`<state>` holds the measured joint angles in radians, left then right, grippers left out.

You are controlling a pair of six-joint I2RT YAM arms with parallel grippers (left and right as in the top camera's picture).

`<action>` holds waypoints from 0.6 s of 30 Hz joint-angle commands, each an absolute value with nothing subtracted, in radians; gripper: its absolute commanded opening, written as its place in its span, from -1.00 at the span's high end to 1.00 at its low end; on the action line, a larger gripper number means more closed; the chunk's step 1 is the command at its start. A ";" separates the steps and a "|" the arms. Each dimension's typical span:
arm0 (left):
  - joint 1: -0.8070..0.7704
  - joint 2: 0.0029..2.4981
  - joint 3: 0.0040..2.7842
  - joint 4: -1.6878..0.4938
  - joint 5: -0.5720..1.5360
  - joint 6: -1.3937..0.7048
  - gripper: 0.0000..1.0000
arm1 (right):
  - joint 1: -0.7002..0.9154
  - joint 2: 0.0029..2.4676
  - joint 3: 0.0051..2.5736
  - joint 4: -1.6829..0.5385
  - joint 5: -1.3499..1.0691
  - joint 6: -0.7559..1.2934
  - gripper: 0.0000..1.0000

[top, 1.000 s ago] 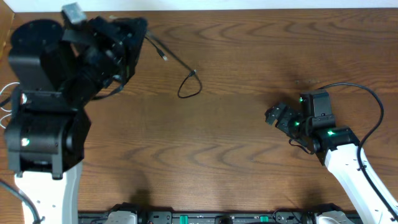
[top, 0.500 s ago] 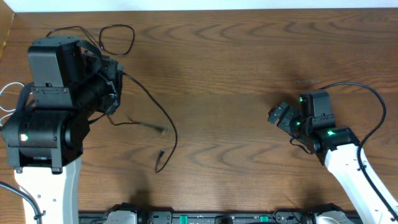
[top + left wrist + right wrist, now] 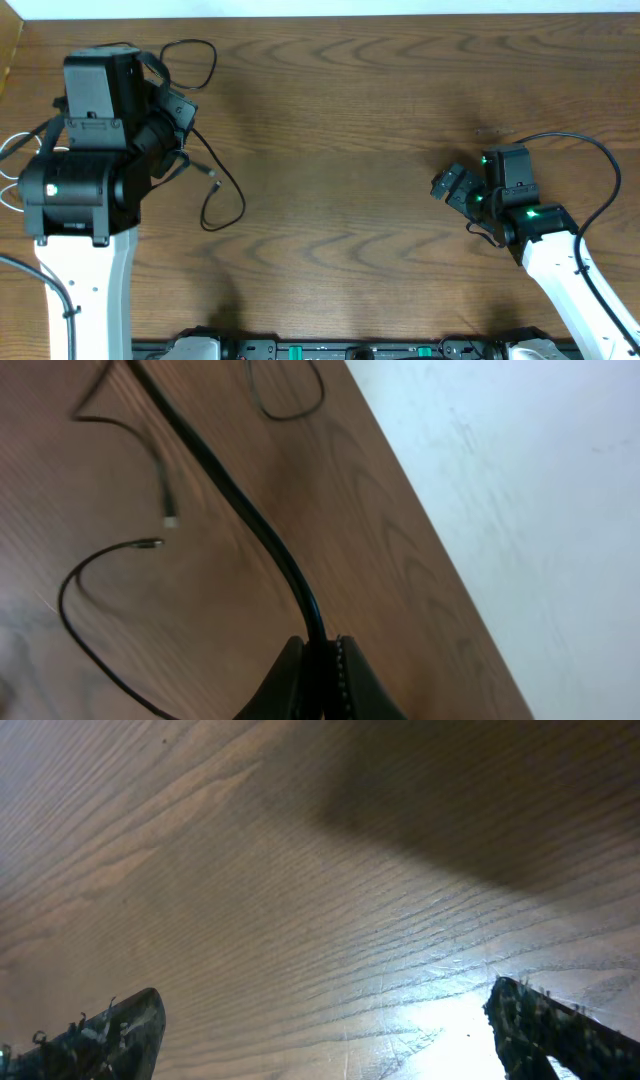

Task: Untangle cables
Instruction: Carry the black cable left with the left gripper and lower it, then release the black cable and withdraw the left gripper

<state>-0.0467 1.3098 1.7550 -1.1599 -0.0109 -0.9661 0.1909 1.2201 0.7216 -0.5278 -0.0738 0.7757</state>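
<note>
Overhead, the brown wooden tabletop (image 3: 380,120) filled nearly the whole scene, and all the work sat at its left end. The left arm (image 3: 80,190) loomed there, bulky and black on its white base, raised over the cables (image 3: 215,190), seemingly so that a lifted cord could hang away from the others. The right arm (image 3: 550,250) waited well apart at the right side with bare wood under it. Its right hand (image 3: 452,187) stood fully spread and held nothing, which I took as readiness to take a loose end once one came within reach. The left hand (image 3: 322,660) was pinched tight on a black cable (image 3: 240,510). From its wrist view, that cord ran straight out from between the closed fingers and across the wood, drawn fairly taut. The held cable's own free end curved in a slack arc on the tabletop, its small plug (image 3: 150,543) lying free. Another black loop (image 3: 190,45) lay near the far edge beside the arm; I could not tell which cord it belonged to. The white cable (image 3: 10,148) peeked out in thin loops at the left edge, partly hidden behind the arm, so whether it was tangled with anything could not be judged.
</note>
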 commanded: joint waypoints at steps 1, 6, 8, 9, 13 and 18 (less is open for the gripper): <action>0.006 1.320 1.756 -1.163 -0.038 -0.907 0.85 | 0.189 1.217 0.725 -0.530 -0.059 0.761 -0.99; 0.136 1.322 1.750 -1.178 0.015 -0.905 0.85 | 0.189 1.217 0.725 -0.530 -0.059 0.761 -0.99; 0.186 1.322 1.742 -1.176 0.100 -0.897 0.85 | 0.189 1.217 0.725 -0.530 -0.058 0.761 -0.98; 0.208 1.322 1.738 -1.176 0.135 -0.898 0.85 | 0.189 1.217 0.724 -0.530 -0.058 0.761 -0.99; 0.304 1.336 1.706 -1.179 0.208 -0.894 0.85 | 0.189 1.217 0.725 -0.530 -0.058 0.761 -0.99; 0.412 1.384 1.652 -1.188 0.262 -0.891 0.85 | 0.189 1.218 0.725 -0.530 -0.059 0.761 -0.99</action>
<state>0.3542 1.3464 1.6871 -1.1839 0.2028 -0.9115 0.1909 1.2201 0.7216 -0.5278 -0.0734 0.7757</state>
